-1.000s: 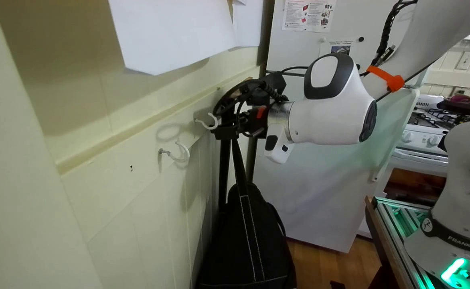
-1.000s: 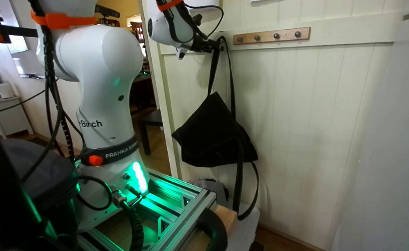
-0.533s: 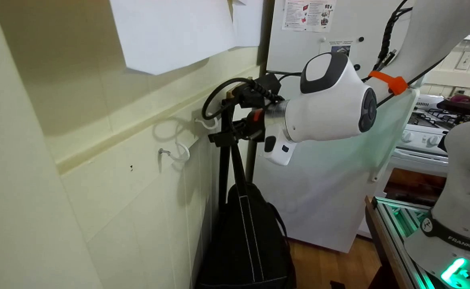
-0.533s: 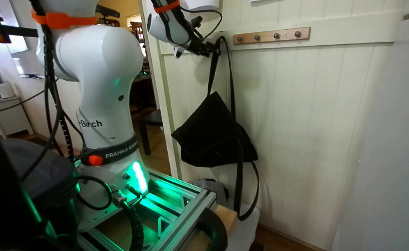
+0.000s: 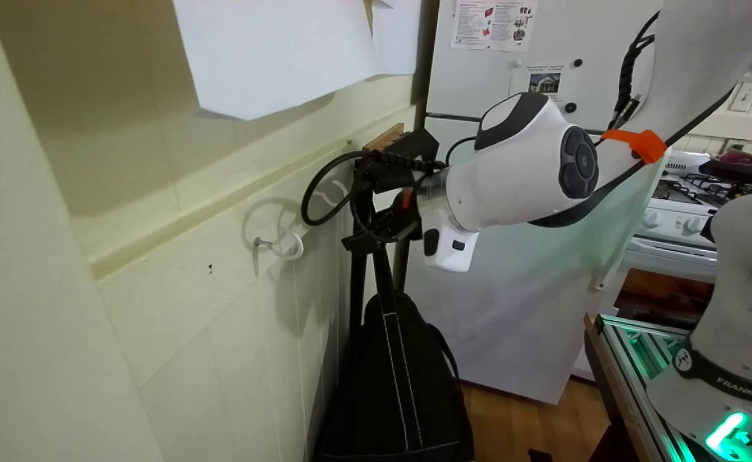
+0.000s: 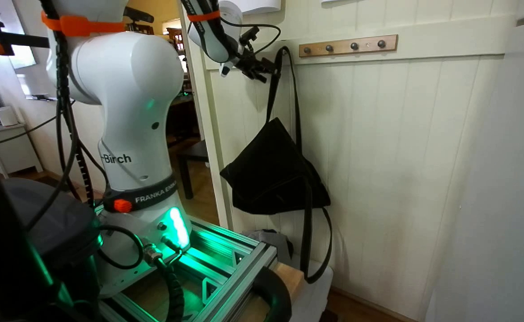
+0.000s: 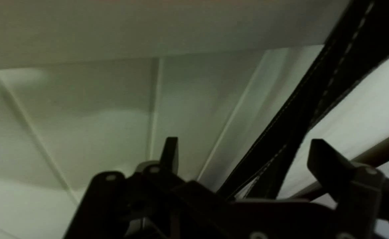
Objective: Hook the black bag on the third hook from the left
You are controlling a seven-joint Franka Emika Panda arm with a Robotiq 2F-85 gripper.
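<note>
Wrist view: my gripper (image 7: 244, 142) is spread wide, its fingers (image 7: 329, 166) dark and dim, and a black strap (image 7: 320, 93) with pale dashed stitching slants through the gap I see between them, free of any pinch; whether either finger touches it, I cannot tell.

In an exterior view, I cover part of the strap, and a black cable (image 5: 408, 161) loops out beside it. Below me hangs the black bag (image 5: 392, 385), close along the wall (image 5: 222, 308), soft and stitched in white, its bottom cut off. A pale curved hook (image 5: 297, 253) stands out near the cable.

In an exterior view, the strap rises just beside my fingertips and bends over at the wall; what it bends over, I cannot make out. The bag's body hangs creased and angular, a second loop of strap dangling beneath. Apart from it runs a brown wooden rack (image 6: 341, 48) with four round dark knobs (image 6: 381, 44).
</note>
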